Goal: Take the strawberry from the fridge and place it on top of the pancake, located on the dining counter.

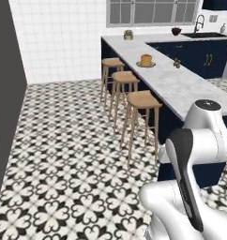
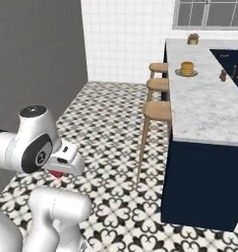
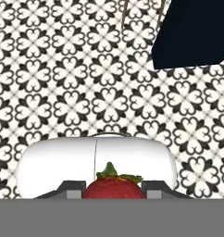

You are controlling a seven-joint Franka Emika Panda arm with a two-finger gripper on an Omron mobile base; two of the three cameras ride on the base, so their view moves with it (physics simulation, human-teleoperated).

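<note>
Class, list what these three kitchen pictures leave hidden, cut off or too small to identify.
- Strawberry: lower half hidden by the grey band at the hand view's bottom edge; in the right base view just a red sliver under the gripper.
- Small brown item near the pancake: too small to identify.
- Counter: right part cut off by the frame.

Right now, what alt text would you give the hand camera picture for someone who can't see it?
A red strawberry with green leaves sits clamped in the robot's pincer, low in the picture. Beyond it lies a black-and-white patterned floor, with the dark navy base of the counter in the upper right corner.
</note>
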